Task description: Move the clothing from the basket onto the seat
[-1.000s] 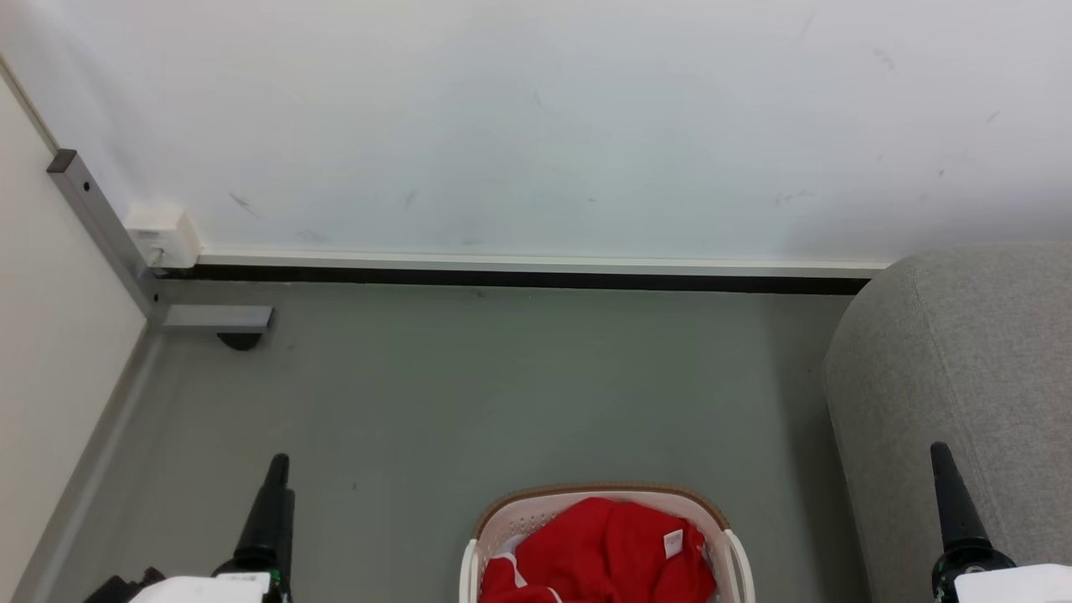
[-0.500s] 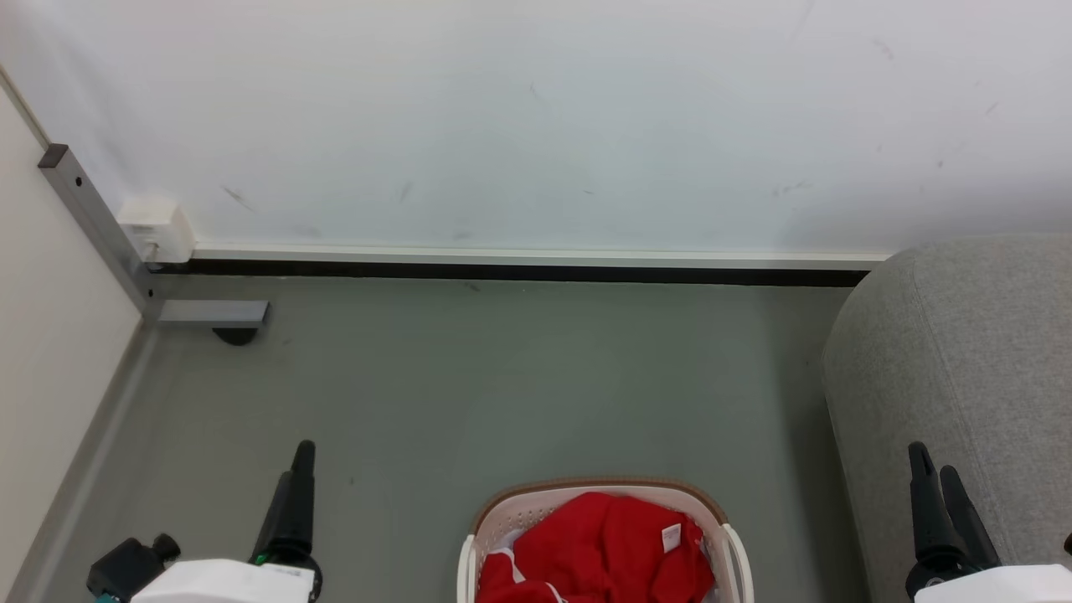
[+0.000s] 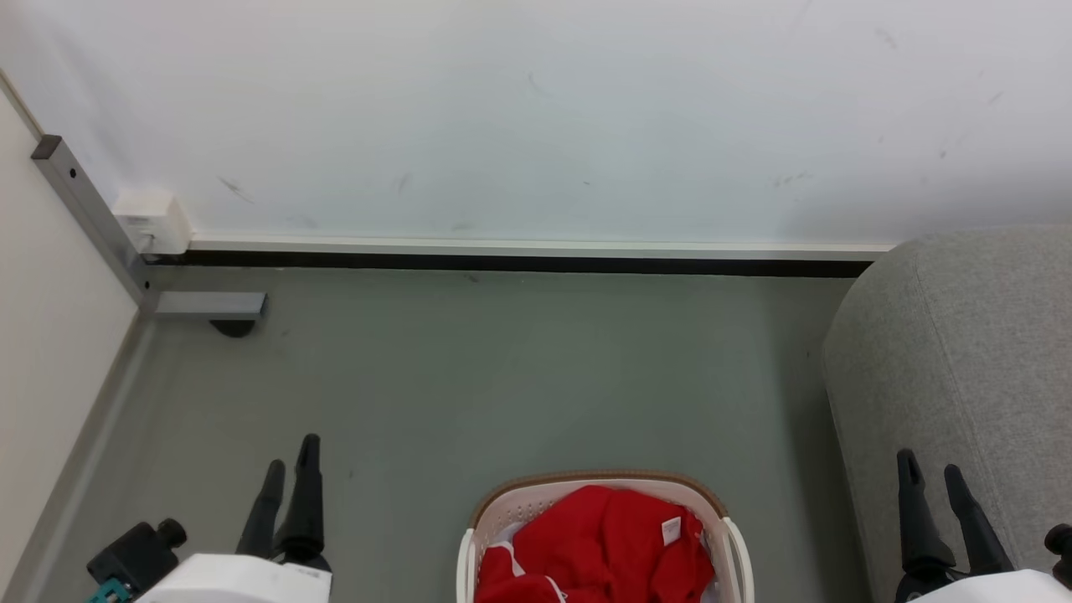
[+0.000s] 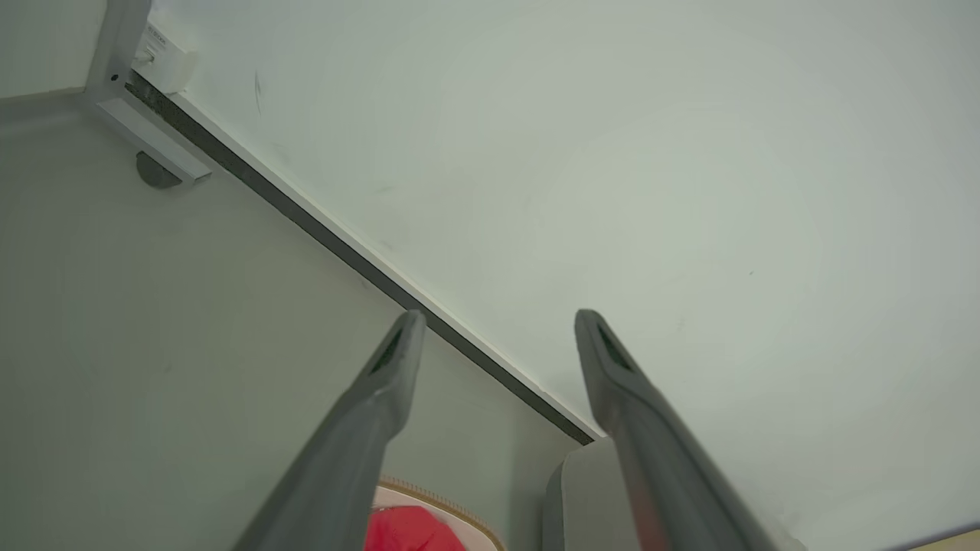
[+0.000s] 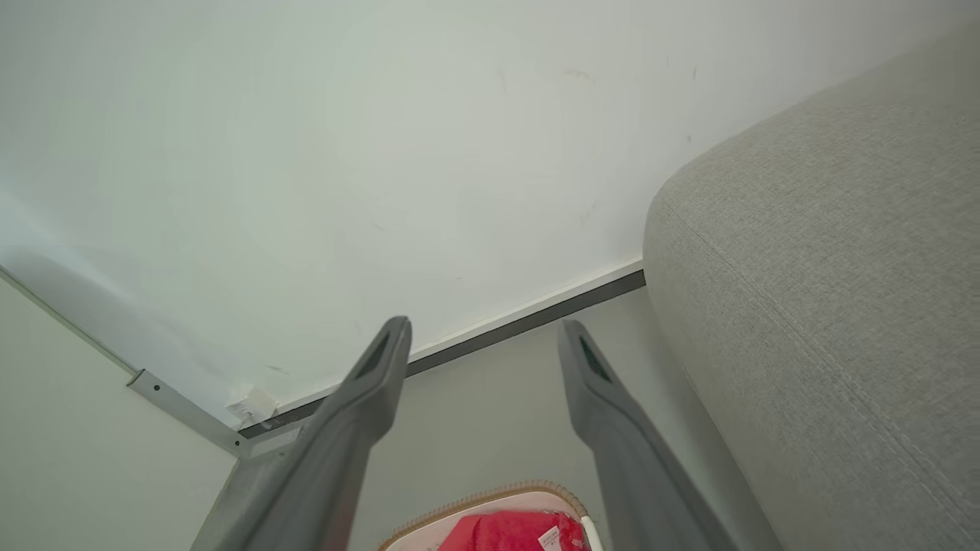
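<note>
Down at lower left: my left fingers hang over bare floor, spread wide with nothing between them, parked beside the basket and ready to dip in.
Centre bottom: the basket sits on the floor between my two arms, so either one can reach it.
Inside it: the clothing, a red heap with its white label up. By my read, nothing has been moved yet.
Lower right: my right fingers are wide apart too, and empty, poised against the sofa's flank.
Far right: the seat is close by the basket, so I expect a short carry.
</note>
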You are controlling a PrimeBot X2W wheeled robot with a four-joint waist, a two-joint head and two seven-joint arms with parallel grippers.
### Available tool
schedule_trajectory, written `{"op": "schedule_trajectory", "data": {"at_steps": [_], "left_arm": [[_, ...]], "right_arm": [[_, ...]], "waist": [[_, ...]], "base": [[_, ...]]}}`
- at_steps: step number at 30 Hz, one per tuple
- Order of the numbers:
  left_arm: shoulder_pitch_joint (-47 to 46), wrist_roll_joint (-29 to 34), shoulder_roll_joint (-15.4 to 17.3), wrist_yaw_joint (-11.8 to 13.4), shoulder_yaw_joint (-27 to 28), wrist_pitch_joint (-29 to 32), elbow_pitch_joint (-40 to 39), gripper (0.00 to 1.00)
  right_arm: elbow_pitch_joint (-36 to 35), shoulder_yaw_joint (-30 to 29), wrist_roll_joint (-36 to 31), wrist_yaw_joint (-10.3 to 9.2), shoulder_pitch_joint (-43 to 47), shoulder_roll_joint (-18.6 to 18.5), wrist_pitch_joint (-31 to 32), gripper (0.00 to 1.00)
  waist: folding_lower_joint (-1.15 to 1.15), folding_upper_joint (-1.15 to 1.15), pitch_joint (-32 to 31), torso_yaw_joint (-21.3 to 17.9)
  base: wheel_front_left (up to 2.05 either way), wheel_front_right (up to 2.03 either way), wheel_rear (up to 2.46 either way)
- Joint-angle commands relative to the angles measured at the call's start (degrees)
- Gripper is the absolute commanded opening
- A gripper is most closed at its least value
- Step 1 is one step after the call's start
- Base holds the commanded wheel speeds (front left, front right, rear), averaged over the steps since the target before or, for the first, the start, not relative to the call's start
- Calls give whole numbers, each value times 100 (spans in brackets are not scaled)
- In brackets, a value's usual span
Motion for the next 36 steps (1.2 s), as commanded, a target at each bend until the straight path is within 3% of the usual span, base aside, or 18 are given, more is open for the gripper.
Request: {"op": "schedule_trajectory", "data": {"at_steps": [1, 36], "left_arm": [[-90, 322, 49, -17, -10, -76, -68, 100], [120, 2584, 147, -57, -49, -621, -192, 100]], "right_arm": [[-25, -4, -293, -5, 7, -53, -86, 100], [-371, -203, -2595, -8, 249, -11, -621, 100]], "waist": [[0, 0, 8, 5], [0, 0, 42, 10]], "base": [[0, 0, 0], [0, 0, 0]]}}
